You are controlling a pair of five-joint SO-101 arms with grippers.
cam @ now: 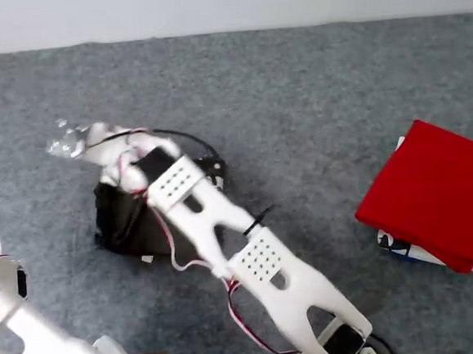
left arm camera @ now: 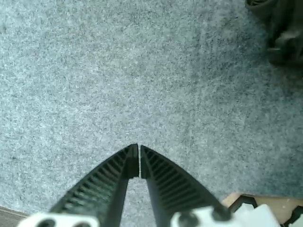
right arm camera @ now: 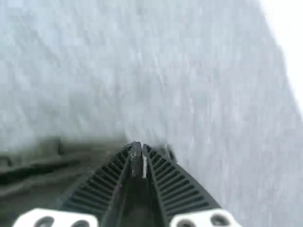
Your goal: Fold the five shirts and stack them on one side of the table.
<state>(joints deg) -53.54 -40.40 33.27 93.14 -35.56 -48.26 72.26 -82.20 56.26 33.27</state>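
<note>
A crumpled dark shirt (cam: 124,223) lies on the grey carpet left of centre, and its edge also reaches into the left wrist view as dark shirt (left arm camera: 284,33). My right arm stretches over it from the front, and the right gripper (cam: 68,143) hangs shut just past the shirt's far left side. In the right wrist view the right gripper (right arm camera: 137,150) has its fingertips together, with dark fabric (right arm camera: 33,172) beneath it. My left gripper (left arm camera: 139,150) is shut over bare carpet, apart from the shirt. A folded red shirt (cam: 436,194) tops a stack at the right edge.
Under the red shirt, white and blue folded edges (cam: 402,246) stick out. The grey carpet (cam: 296,98) covers the table back to a pale wall. The left arm's white links (cam: 28,341) stand at the front left corner.
</note>
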